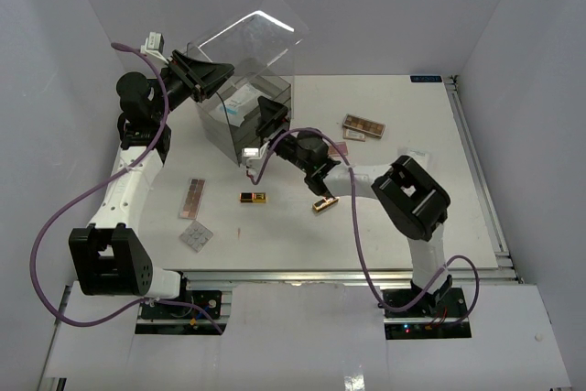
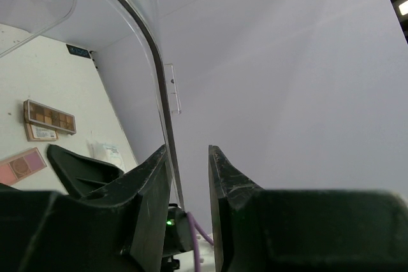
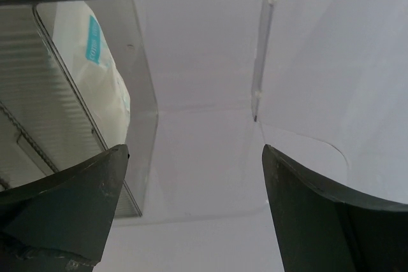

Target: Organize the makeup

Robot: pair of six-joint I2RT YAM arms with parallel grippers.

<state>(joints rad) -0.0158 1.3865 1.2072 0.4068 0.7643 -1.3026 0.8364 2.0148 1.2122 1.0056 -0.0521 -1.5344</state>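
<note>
The makeup lies scattered on the white table (image 1: 412,226). A brown palette (image 1: 363,125) and a white packet (image 1: 412,155) sit at the right, with two gold-black cases (image 1: 254,197) (image 1: 322,204) in the middle. Further left are a pink-brown palette (image 1: 191,197) and a grey square palette (image 1: 196,236). A white-teal packet (image 3: 95,62) rests inside the clear box (image 1: 229,130). My left gripper (image 1: 203,75) (image 2: 188,151) is shut on the edge of the raised clear lid (image 1: 252,38) (image 2: 162,87). My right gripper (image 1: 268,116) (image 3: 194,154) stands open and empty over the box's open top.
A pink palette (image 2: 20,165) lies next to the right arm's wrist (image 1: 316,157), and the brown palette (image 2: 50,114) is beyond it. White walls close in the table at the back and on both sides. A metal rail (image 1: 476,162) runs along the right edge.
</note>
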